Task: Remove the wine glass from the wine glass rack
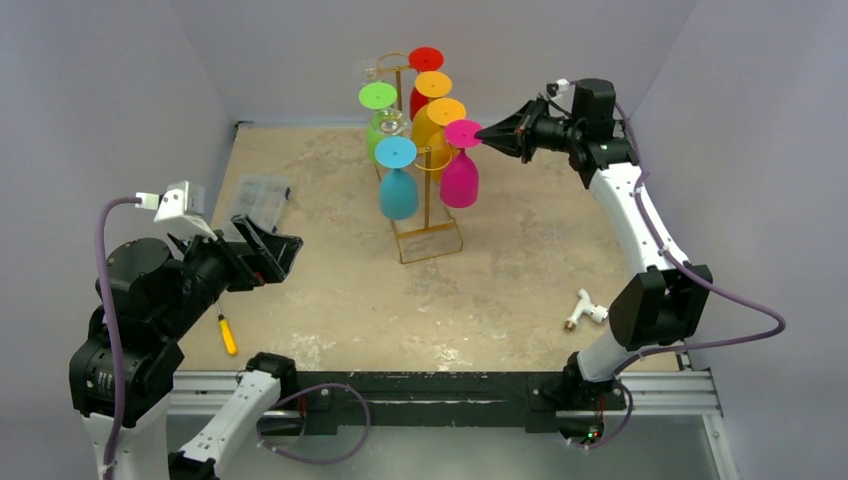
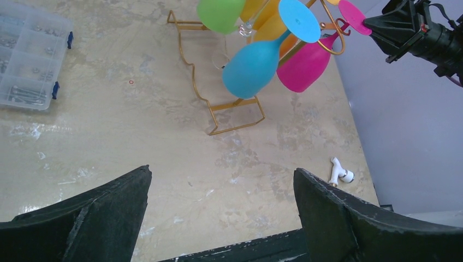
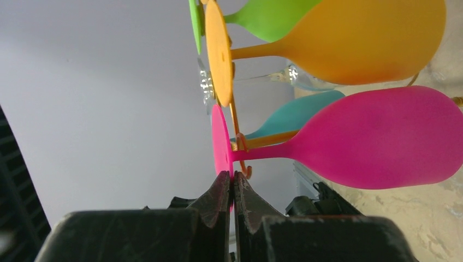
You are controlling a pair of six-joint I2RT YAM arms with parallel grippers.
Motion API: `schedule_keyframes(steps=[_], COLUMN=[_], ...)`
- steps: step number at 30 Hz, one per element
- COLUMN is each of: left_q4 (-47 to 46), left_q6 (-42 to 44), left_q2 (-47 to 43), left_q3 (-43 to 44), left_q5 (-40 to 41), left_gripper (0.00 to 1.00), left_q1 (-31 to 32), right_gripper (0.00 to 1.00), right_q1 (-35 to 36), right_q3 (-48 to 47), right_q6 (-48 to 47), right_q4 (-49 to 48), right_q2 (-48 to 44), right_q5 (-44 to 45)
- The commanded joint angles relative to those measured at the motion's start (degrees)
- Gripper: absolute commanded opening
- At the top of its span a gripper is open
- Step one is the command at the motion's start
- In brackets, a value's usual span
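Worn beige table [image 1: 330, 300] carrying, toward its far edge, the tall gold wire wine glass rack [image 1: 428, 205], hung with coloured glasses, feet uppermost. The magenta plastic wine glass [image 1: 459, 180] hangs on the hook nearest the table's right edge. The right gripper [image 1: 484, 131] has its fingers closed on the rim of that glass's foot. The left gripper [image 1: 268, 245], fingers spread and empty, hovers near the left edge. Risks: so thin a pinch may slip, and a careless pull may tip the light rack or strike the orange glass [image 3: 349, 41] alongside. Open room lies right of the rack and toward the near edge.
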State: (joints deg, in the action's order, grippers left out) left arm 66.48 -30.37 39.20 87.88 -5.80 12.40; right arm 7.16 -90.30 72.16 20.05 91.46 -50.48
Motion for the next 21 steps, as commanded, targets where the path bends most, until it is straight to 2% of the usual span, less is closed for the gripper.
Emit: schedule_keyframes(steps=[1, 10, 21], left_q4=[-2.1, -2.0, -1.7], left_q6=[1.6, 1.6, 2.1], left_q2=[0.1, -0.3, -0.3], left_q3=[1.2, 1.1, 1.9], left_q5=[-0.4, -0.4, -0.6], left_gripper=[0.99, 0.99, 0.99], left_q1=[0.2, 0.1, 0.1], right_gripper=[0.0, 0.0, 0.0], right_q1=[-0.2, -0.2, -2.8], right_q3=[-0.7, -0.9, -3.2], right_q6=[3.8, 2.3, -2.4], right_q4=[-7.3, -5.4, 1.6], right_q2=[-1.4, -1.8, -1.7], right_q5=[-0.3, -0.3, 0.0])
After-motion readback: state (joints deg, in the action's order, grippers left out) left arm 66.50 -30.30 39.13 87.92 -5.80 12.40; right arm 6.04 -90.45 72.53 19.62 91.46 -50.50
